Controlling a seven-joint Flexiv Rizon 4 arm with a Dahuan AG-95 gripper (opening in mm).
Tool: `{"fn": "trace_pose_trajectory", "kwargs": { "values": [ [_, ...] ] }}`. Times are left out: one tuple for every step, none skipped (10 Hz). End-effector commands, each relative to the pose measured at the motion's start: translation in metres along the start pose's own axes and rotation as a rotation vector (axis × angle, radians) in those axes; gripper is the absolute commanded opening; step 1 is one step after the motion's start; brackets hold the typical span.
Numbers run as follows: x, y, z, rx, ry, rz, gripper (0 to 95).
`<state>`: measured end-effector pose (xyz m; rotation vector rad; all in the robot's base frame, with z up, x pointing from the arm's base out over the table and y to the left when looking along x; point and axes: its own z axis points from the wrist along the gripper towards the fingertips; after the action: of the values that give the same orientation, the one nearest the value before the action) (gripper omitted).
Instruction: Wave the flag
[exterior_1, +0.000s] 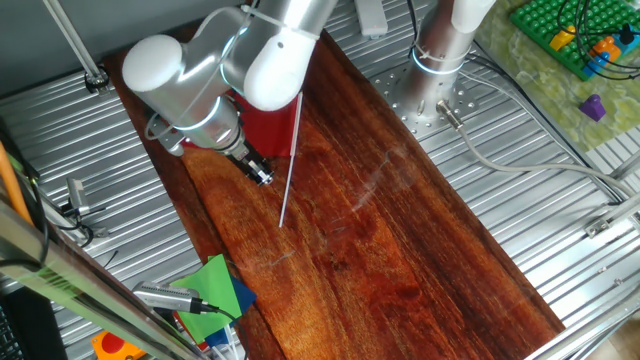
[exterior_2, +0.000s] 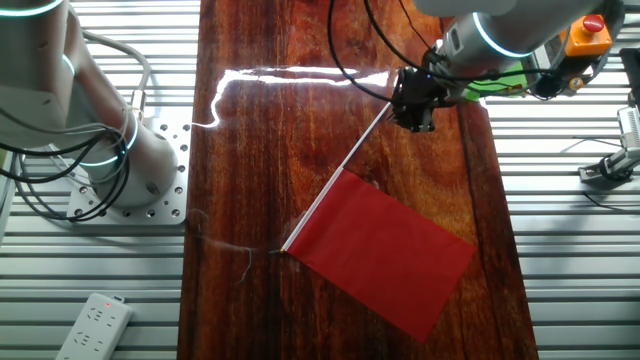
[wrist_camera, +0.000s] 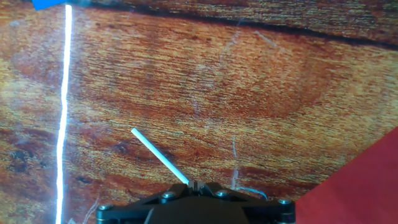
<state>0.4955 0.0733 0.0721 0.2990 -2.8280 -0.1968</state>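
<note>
a: where's the gripper (exterior_2: 415, 118)?
b: low over the wooden board (exterior_2: 260, 150), at the bare end of the stick; jaws look closed, but they do not pinch it.
a: and the flag (exterior_2: 385, 248)?
b: lying flat; stick runs away from the fingers, red cloth at the far end.

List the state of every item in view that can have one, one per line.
flag: cloth spread flat, stick straight, its bare end free.
pincer: shut, just above the wooden board.
power strip: lying flat on the metal table, nothing plugged in that shows.
green sheet: lying at the board's edge, partly under a metal tool.
</note>
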Motion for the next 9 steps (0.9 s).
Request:
{"fn": "trace_pose_trajectory", "kwargs": {
  "values": [
    [-0.0006,0.0002,0.0001,0.0,-0.004,-0.006,0.0],
    [-0.0006,0.0002,0.0001,0.004,-0.004,-0.01,0.0],
    [-0.0007,0.0001,0.0003,0.007,-0.001,-0.007,0.0],
    [-0.0008,0.0001,0.0005,0.007,-0.002,-0.001,0.0],
    [-0.0008,0.0001,0.0006,0.006,-0.003,-0.002,0.0],
    [-0.0008,0.0001,0.0005,0.007,-0.007,0.001,0.0],
    [-0.0008,0.0001,0.0005,0.006,-0.007,0.004,0.0],
    [-0.0008,0.0001,0.0005,0.006,-0.006,0.008,0.0],
    [-0.0008,0.0001,0.0005,0.006,-0.004,0.004,0.0]
  ]
}}
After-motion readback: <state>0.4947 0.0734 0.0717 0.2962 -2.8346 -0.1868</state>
